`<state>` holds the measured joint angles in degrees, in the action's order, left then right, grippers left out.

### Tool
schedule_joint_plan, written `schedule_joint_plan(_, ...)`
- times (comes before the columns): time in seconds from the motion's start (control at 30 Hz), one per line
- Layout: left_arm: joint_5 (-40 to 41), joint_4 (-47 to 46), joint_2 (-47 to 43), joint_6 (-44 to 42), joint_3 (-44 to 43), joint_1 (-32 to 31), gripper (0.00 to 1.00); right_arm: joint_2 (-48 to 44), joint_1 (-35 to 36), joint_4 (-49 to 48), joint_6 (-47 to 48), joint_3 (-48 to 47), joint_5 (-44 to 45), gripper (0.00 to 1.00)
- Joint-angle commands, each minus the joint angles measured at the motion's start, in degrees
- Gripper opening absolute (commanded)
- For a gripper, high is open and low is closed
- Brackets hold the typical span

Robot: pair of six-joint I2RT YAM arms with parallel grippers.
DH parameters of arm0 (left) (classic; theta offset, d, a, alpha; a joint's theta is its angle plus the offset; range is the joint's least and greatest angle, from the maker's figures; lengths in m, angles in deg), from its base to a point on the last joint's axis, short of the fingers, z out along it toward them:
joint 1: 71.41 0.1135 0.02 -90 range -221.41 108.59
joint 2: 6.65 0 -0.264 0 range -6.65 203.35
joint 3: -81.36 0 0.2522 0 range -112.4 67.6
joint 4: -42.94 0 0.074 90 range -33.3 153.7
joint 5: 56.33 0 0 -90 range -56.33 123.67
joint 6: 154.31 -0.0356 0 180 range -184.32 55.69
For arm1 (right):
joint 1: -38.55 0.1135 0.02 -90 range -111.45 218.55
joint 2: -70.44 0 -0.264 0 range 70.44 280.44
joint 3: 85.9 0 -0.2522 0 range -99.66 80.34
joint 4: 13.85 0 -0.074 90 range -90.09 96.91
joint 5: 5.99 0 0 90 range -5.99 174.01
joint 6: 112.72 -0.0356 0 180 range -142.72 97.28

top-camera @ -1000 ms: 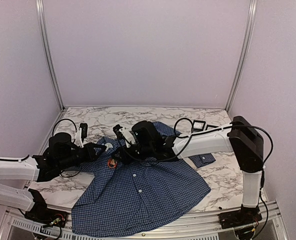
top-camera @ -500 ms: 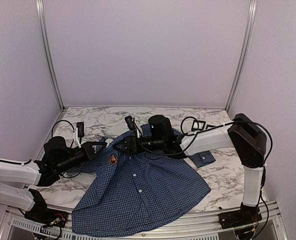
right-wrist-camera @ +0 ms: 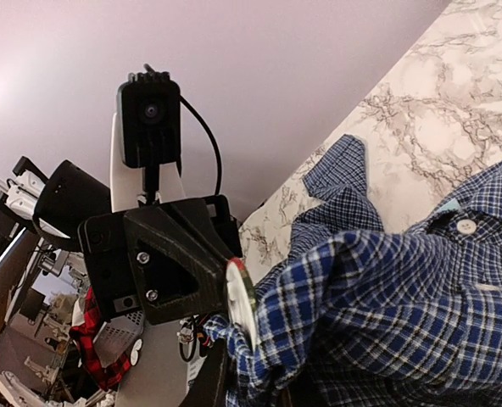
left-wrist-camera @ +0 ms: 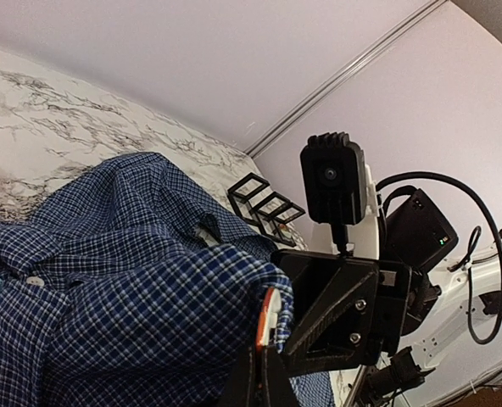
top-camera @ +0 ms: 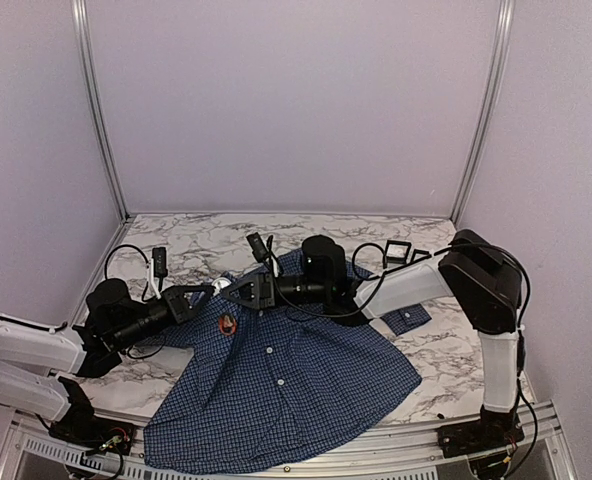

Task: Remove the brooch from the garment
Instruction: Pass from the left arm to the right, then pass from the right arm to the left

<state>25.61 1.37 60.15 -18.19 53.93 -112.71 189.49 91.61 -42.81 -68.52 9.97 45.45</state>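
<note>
L claw (left-wrist-camera: 264, 373) clenched on the edge of a round white-faced disc at a bunched shirt (top-camera: 286, 380) fold; R claw (right-wrist-camera: 259, 386) faces it, pinching the same fold. Brooch (top-camera: 226, 323) sits on shirt front just below both claws. Shirt lies spread on table (top-camera: 196, 240)

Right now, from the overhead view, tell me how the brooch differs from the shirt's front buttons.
The brooch is orange-red; the buttons are white. The brooch looks bigger than any button. The brooch sits alone beside the row; the buttons run in a line down the front. Both sit on the blue checked shirt.
</note>
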Motion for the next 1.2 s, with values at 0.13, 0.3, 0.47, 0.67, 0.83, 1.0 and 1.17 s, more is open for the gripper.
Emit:
schedule_joint_plan(0.13, -0.26, 1.11, -2.87, -0.19, 0.13, -0.10, 0.04, 0.67, -0.24, -3.95, -0.30, -0.03, -2.57, 0.00)
schedule_joint_plan(0.3, -0.15, 17.92, -10.36, -6.65, -3.28, 0.44, 0.23, 0.48, -0.47, 0.46, 4.59, -0.47, -4.99, 0.00)
schedule_joint_plan(0.47, -3.24, 41.11, -15.62, -20.23, -12.98, 2.30, 0.24, -0.32, -0.85, 8.26, 12.53, -2.10, -7.00, 0.00)
schedule_joint_plan(0.67, -10.27, 64.55, -9.68, -34.60, -26.49, 3.05, 0.20, -1.50, -0.90, 19.24, 23.60, -5.12, -7.62, 0.00)
schedule_joint_plan(0.83, -15.01, 77.30, -1.75, -41.90, -36.19, 3.07, 0.17, -1.65, -0.90, 24.09, 29.30, -7.06, -8.26, 0.00)
schedule_joint_plan(1.0, -15.60, 84.97, 3.95, -45.77, -42.21, 3.07, 0.15, -1.40, -0.94, 26.05, 32.33, -8.06, -10.13, 0.00)
schedule_joint_plan(1.17, -15.17, 87.20, 6.78, -49.22, -44.42, 3.07, 0.14, -1.58, -0.85, 28.43, 35.71, -8.76, -12.06, 0.00)
